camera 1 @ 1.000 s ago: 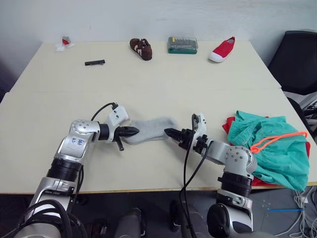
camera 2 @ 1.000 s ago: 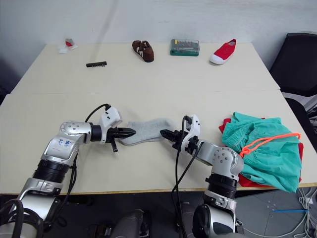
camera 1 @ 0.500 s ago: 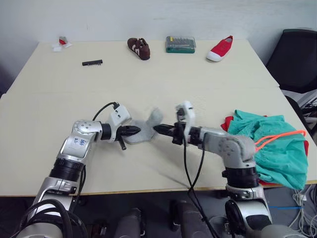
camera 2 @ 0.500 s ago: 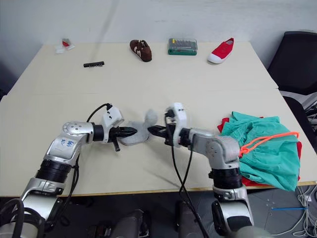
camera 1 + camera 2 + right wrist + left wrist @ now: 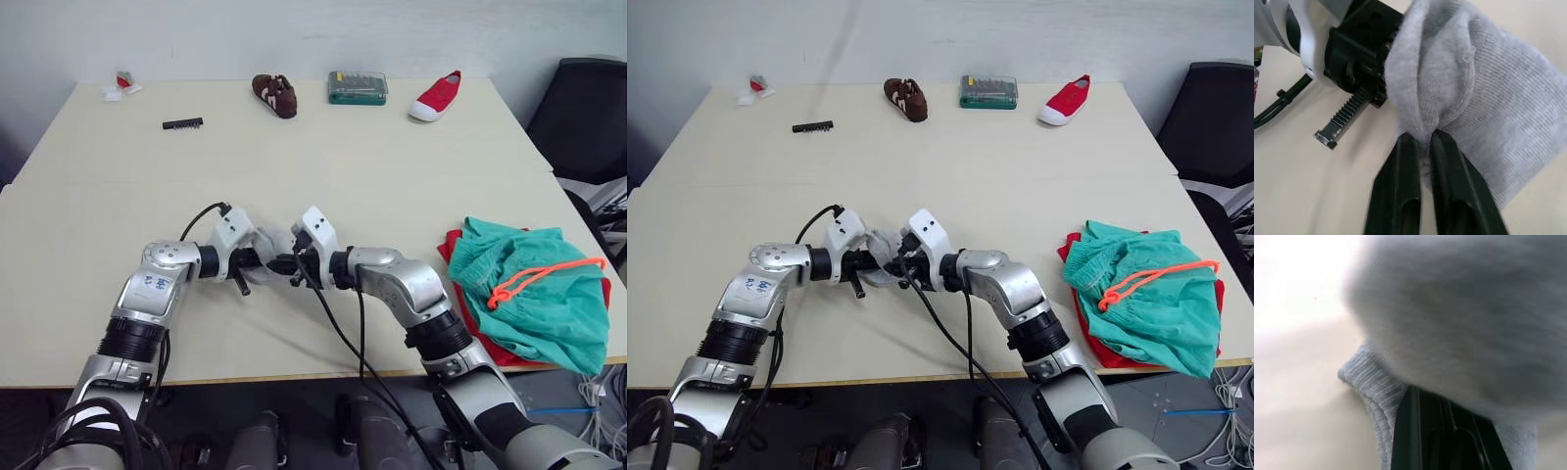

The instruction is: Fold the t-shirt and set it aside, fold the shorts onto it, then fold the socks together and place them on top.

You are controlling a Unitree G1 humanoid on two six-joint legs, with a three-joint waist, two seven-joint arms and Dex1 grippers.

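While my right gripper (image 5: 1422,142) pinches a fold of the socks (image 5: 1484,93), I see its 2 black fingers (image 5: 1400,191) drawn almost together with grey knit bunched between their tips. Directly across from it, tip to tip, sits my left gripper (image 5: 263,260), and the bundled grey cloth lies between the 2, hiding the left fingertips from the head camera. From the left wrist camera I see a dark finger (image 5: 1410,431) running in under the ribbed cuff of the socks, and that gripper is clamped shut. Through the right wrist camera, the black body of the left gripper shows just behind the raised fold, touching it.

Both grippers meet low over the table (image 5: 323,157), near its front edge. Well off to the right gripper's outer side, the shorts (image 5: 534,294) lie in a loose teal heap with the orange drawstring looped on top, and they rest on the t-shirt (image 5: 478,331), whose red cloth peeks out beneath them at the table's right front corner.

Far beyond the grippers, along the back edge, I see a brown shoe (image 5: 275,95), a green case (image 5: 358,87), a red shoe (image 5: 438,96), a black bit strip (image 5: 184,123) and a small red-and-white item (image 5: 120,84).
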